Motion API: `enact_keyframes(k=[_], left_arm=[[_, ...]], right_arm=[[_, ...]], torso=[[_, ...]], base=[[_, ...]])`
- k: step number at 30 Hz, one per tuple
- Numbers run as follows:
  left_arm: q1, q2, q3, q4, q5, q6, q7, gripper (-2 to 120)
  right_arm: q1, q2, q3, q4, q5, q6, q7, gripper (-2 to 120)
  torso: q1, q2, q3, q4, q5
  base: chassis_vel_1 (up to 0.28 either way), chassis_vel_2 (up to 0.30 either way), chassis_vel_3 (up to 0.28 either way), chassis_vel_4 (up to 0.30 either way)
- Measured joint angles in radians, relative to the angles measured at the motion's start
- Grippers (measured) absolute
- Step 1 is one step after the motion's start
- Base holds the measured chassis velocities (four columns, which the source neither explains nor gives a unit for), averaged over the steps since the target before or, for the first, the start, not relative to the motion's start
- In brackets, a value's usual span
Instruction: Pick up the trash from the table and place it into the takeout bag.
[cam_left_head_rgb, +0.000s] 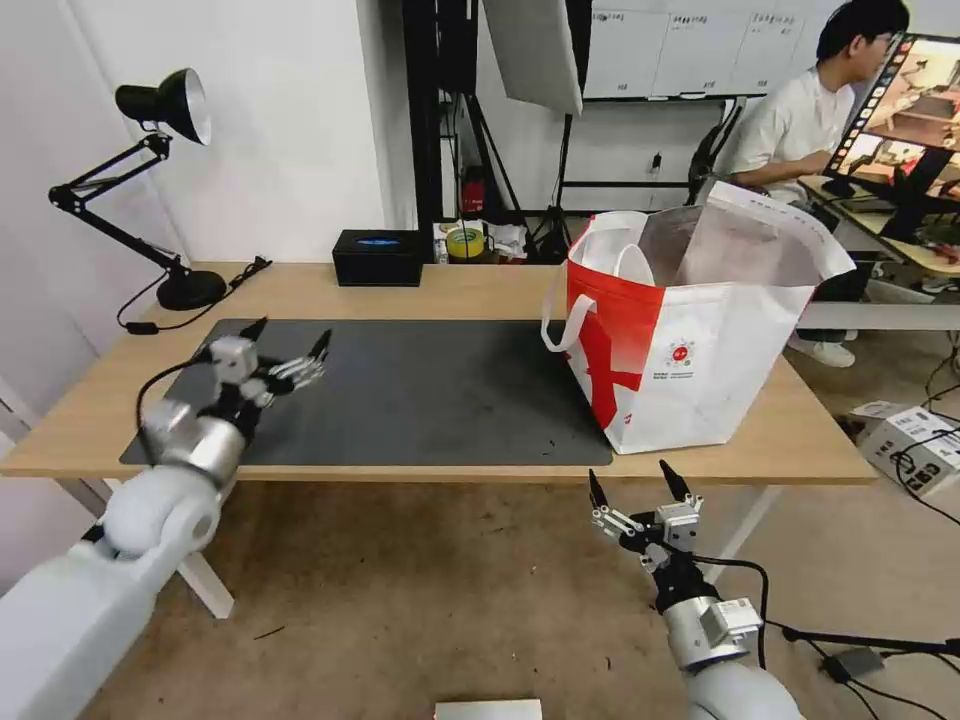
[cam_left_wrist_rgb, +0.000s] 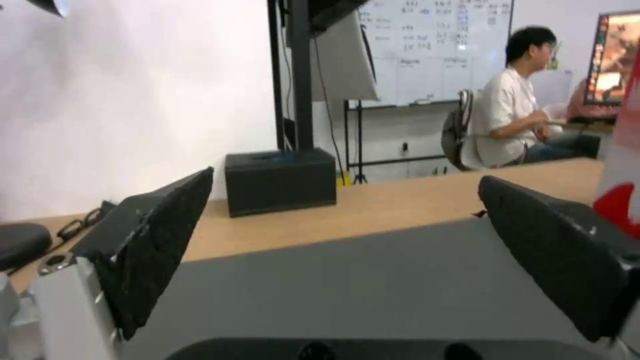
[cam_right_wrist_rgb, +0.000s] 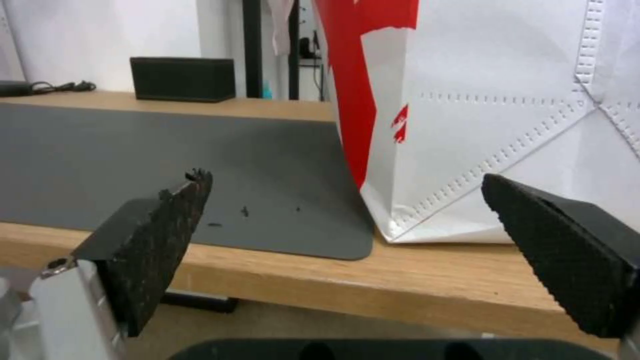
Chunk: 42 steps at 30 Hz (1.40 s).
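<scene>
The takeout bag, red and white with loop handles and foil lining, stands open on the right end of the table; its side is close in the right wrist view. The trash is out of view; the dark grey mat lies bare. My left gripper hovers open over the mat's left part, nothing between its fingers. My right gripper is open in front of the table's front edge, just in front of the bag's near corner, its fingers holding nothing.
A black tissue box sits at the table's back edge and a black desk lamp at the back left. Small dark crumbs dot the mat near its front right corner. A cardboard box and cables lie on the floor right.
</scene>
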Motion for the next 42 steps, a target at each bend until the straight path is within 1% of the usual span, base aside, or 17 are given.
enact_keyframes(k=[5, 7, 8, 12, 13, 16, 17, 19, 24, 27, 28, 31, 37, 42], left_arm=[[0.014, 0.001, -0.003, 0.026, 0.003, -0.011, 0.029, 100], [0.047, 0.004, -0.034, 0.035, 0.006, -0.015, 0.046, 100], [0.047, 0.004, -0.034, 0.035, 0.006, -0.015, 0.046, 100], [0.148, 0.013, -0.126, 0.044, -0.005, -0.033, 0.076, 100], [0.148, 0.013, -0.126, 0.044, -0.005, -0.033, 0.076, 100], [0.221, 0.015, -0.179, 0.052, -0.014, -0.059, 0.096, 100], [0.221, 0.015, -0.179, 0.052, -0.014, -0.059, 0.096, 100], [0.266, 0.004, -0.206, 0.05, -0.013, -0.073, 0.099, 100], [0.318, -0.018, -0.233, 0.046, -0.005, -0.09, 0.099, 100], [0.366, -0.033, -0.264, 0.037, -0.002, -0.101, 0.099, 100], [0.366, -0.033, -0.264, 0.037, -0.002, -0.101, 0.099, 100], [0.415, -0.047, -0.298, 0.037, -0.002, -0.123, 0.105, 100], [0.463, -0.058, -0.32, 0.039, -0.003, -0.15, 0.106, 100], [0.496, -0.083, -0.337, 0.04, -0.003, -0.167, 0.106, 100]], right_arm=[[0.0, 0.0, 0.0, 0.0, 0.0, 0.0, 0.0, 100], [0.0, 0.0, 0.0, 0.0, 0.0, 0.0, 0.0, 100], [0.0, 0.0, 0.0, 0.0, 0.0, 0.0, 0.0, 100], [0.0, 0.0, 0.0, 0.0, 0.0, 0.0, 0.0, 100], [0.0, 0.0, 0.0, 0.0, 0.0, 0.0, 0.0, 100], [0.0, 0.0, 0.0, 0.0, 0.0, 0.0, 0.0, 100], [0.0, 0.0, 0.0, 0.0, 0.0, 0.0, 0.0, 100], [0.0, 0.0, 0.0, 0.0, 0.0, 0.0, 0.0, 100], [0.0, 0.0, 0.0, 0.0, 0.0, 0.0, 0.0, 100], [0.0, 0.0, 0.0, 0.0, 0.0, 0.0, 0.0, 100], [0.0, 0.0, 0.0, 0.0, 0.0, 0.0, 0.0, 100], [0.0, 0.0, 0.0, 0.0, 0.0, 0.0, 0.0, 100], [0.0, 0.0, 0.0, 0.0, 0.0, 0.0, 0.0, 100], [0.0, 0.0, 0.0, 0.0, 0.0, 0.0, 0.0, 100]], torso=[[0.0, 0.0, 0.0, -0.0004, 0.0], [0.0, 0.0, 0.0, -0.0004, 0.0], [0.0, 0.0, 0.0, -0.0004, 0.0], [0.0, 0.0, 0.0, 0.0, 0.0], [0.0, 0.0, 0.0, 0.0, 0.0], [0.0, 0.0, 0.0, -0.0001, -0.0001], [0.0, 0.0, 0.0, -0.0001, -0.0001], [0.0, 0.0, 0.0, -0.0001, 0.0001], [0.0, 0.0, 0.0, -0.0001, -0.0001], [0.0, 0.0, 0.0, -0.0002, 0.0001], [0.0, 0.0, 0.0, -0.0002, 0.0001], [0.0, 0.0, 0.0, -0.0002, 0.0], [0.0, 0.0, 0.0, 0.0, 0.0001], [0.0, 0.0, 0.0, -0.0002, 0.0]], base=[[0.0, 0.0, 0.0, 0.0], [0.0, 0.0, 0.0, 0.0], [0.0, 0.0, 0.0, 0.0], [0.0, 0.0, 0.0, 0.0], [0.0, 0.0, 0.0, 0.0], [0.0, 0.0, 0.0, 0.0], [0.0, 0.0, 0.0, 0.0], [0.0, 0.0, 0.0, 0.0], [0.0, 0.0, 0.0, 0.0], [0.0, 0.0, 0.0, 0.0], [0.0, 0.0, 0.0, 0.0], [0.0, 0.0, 0.0, 0.0], [0.0, 0.0, 0.0, 0.0], [0.0, 0.0, 0.0, 0.0]])
